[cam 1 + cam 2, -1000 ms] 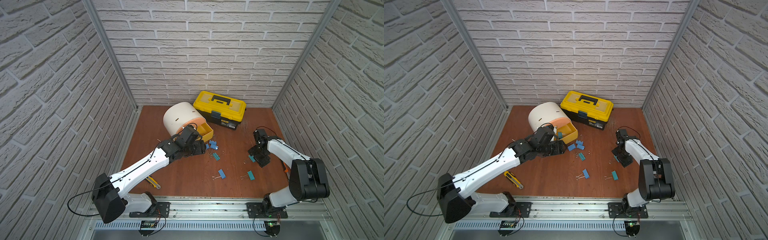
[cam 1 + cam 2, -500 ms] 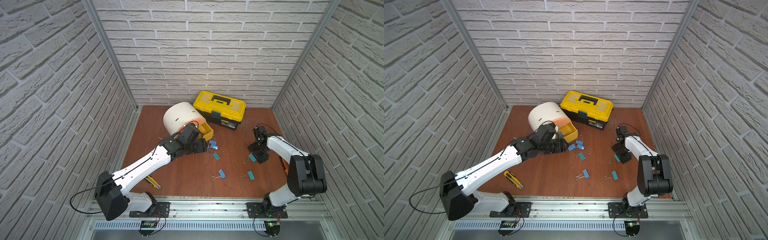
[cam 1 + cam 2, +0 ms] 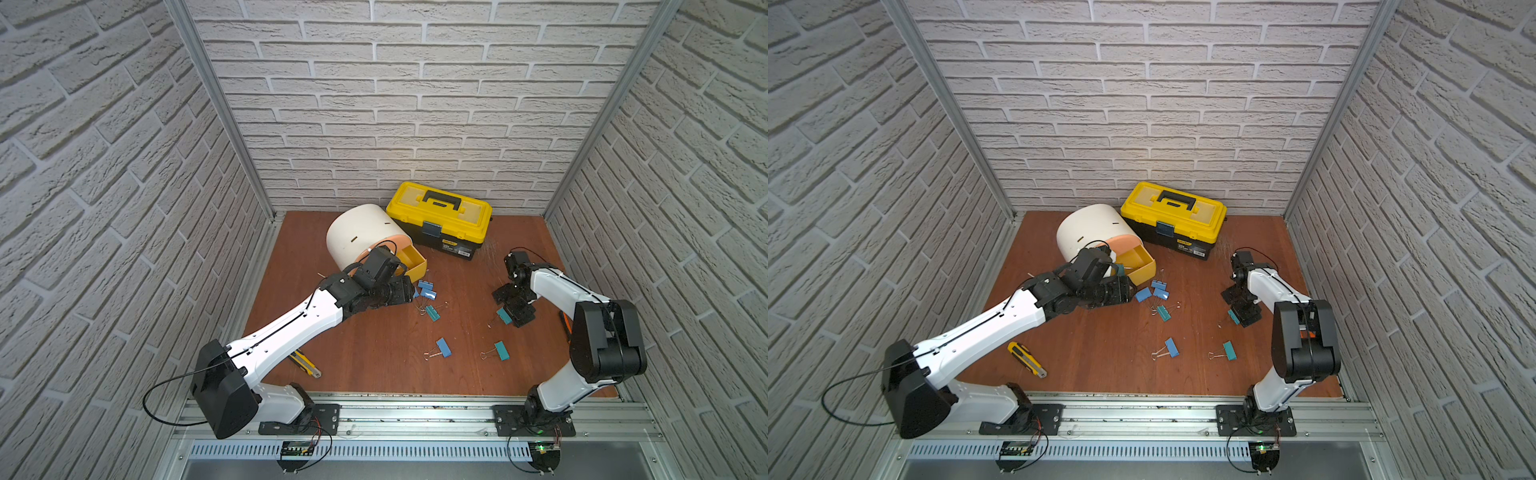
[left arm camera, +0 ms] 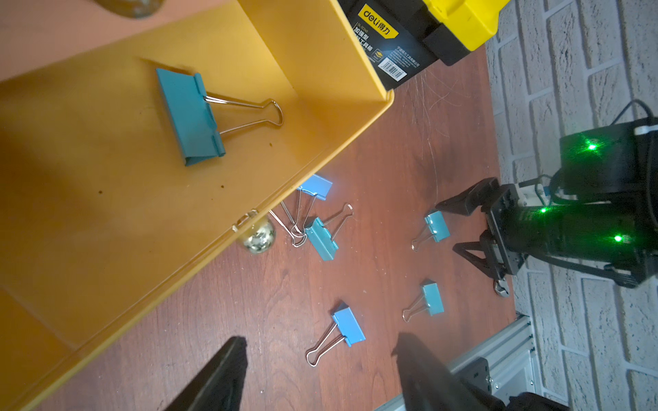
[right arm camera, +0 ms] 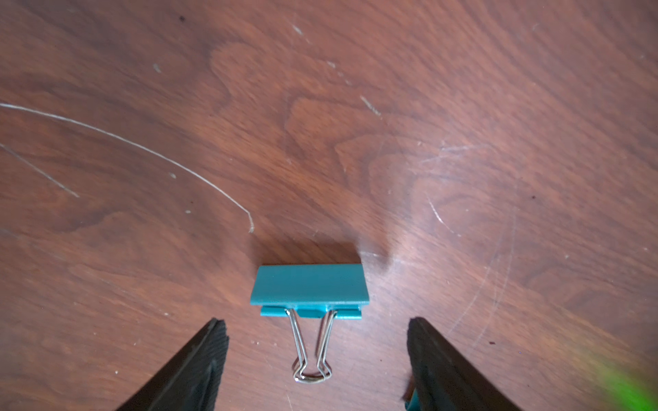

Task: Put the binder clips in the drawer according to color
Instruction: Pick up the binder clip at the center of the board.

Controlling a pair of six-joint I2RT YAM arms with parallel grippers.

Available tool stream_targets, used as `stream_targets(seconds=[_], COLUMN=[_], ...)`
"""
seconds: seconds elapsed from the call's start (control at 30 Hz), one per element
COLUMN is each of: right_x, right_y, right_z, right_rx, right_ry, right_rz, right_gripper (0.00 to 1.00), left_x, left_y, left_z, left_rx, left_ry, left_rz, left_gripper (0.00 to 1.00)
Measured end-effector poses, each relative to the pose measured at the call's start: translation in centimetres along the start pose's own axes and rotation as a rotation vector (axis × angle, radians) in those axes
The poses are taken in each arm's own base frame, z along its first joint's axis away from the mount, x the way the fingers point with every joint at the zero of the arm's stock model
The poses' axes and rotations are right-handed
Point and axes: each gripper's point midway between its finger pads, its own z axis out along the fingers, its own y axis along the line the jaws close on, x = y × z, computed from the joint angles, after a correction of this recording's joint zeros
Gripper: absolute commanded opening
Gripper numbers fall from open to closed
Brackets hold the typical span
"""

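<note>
Right end effector (image 5: 315,323) stands wide, jaws flanking, not touching, a teal binder clip (image 5: 309,286) lying flat on the surface (image 5: 463,106). Left end effector (image 4: 320,338) is parted and empty, apparently just beside the pulled-out yellow drawer (image 4: 320,46), which contains another teal clip (image 4: 188,117). Blue and teal loose clips (image 3: 444,347) lie scattered on the surface between both arms.
</note>
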Motion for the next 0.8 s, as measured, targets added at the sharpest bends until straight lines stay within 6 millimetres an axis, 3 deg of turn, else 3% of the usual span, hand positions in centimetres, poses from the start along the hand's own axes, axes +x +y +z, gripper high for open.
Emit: stream_targets(seconds=[0.47,0.8], right_x=[-0.3,-0.8], right_y=[-0.1,0.1], right_z=[1.2,1.5], right_rx=[0.023,0.015], right_ry=[0.008,0.004], right_rz=[0.029,0.039], right_gripper=[0.77,0.68], left_x=[-0.1,-0.1], left_y=[0.2,0.4], left_z=[0.0,0.0], left_rx=[-0.005,-0.011], left_ry=[-0.001,0.000], left_rz=[-0.003,-0.007], left_gripper=[0.71,0.71])
